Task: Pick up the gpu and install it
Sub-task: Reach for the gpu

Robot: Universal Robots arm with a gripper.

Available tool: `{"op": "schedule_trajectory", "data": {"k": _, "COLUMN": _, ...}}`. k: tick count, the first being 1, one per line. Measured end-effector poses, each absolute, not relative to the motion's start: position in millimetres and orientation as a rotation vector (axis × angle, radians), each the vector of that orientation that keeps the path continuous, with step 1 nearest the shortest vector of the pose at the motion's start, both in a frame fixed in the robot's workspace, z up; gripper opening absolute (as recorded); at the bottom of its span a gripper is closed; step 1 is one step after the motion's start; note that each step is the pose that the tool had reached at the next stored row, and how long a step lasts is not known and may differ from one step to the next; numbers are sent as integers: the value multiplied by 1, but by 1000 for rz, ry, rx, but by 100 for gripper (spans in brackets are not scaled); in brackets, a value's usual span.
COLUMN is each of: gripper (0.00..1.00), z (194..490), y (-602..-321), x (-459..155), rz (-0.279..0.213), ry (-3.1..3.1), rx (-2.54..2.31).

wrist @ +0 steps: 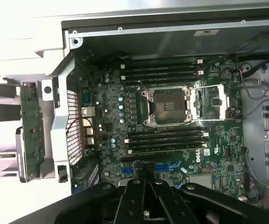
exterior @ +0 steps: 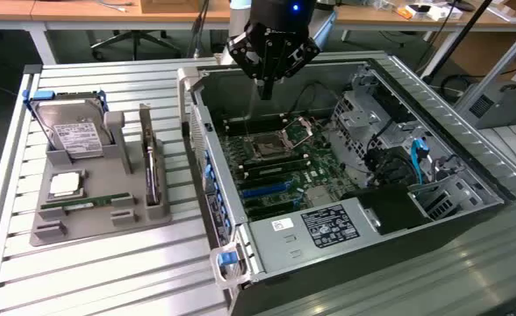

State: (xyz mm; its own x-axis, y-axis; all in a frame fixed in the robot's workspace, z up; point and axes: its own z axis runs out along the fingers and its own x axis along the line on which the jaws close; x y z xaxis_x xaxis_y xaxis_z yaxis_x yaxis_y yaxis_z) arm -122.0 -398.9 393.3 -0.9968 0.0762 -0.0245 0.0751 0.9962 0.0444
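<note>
On the desk (exterior: 108, 276), the gpu (exterior: 153, 168) is being held upright by the tray (exterior: 91, 227) at nine o'clock of the case (exterior: 240, 253) in the exterior view. Over the case the tool (exterior: 265, 89) is being held pressed together, clear of the case walls.

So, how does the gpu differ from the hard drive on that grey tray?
The gpu is a thin dark card standing on edge; the hard drive is a boxy silver unit with a white label, leaning back. The hard drive sits nearer the exterior view's left than the gpu. Both rest in the grey tray.
</note>
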Motion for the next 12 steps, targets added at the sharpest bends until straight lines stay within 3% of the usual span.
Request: {"op": "schedule_trajectory", "data": {"k": 12, "gripper": 11, "z": 393, "y": -399, "x": -130, "rz": 68, "ry": 3113, "rx": 118}}
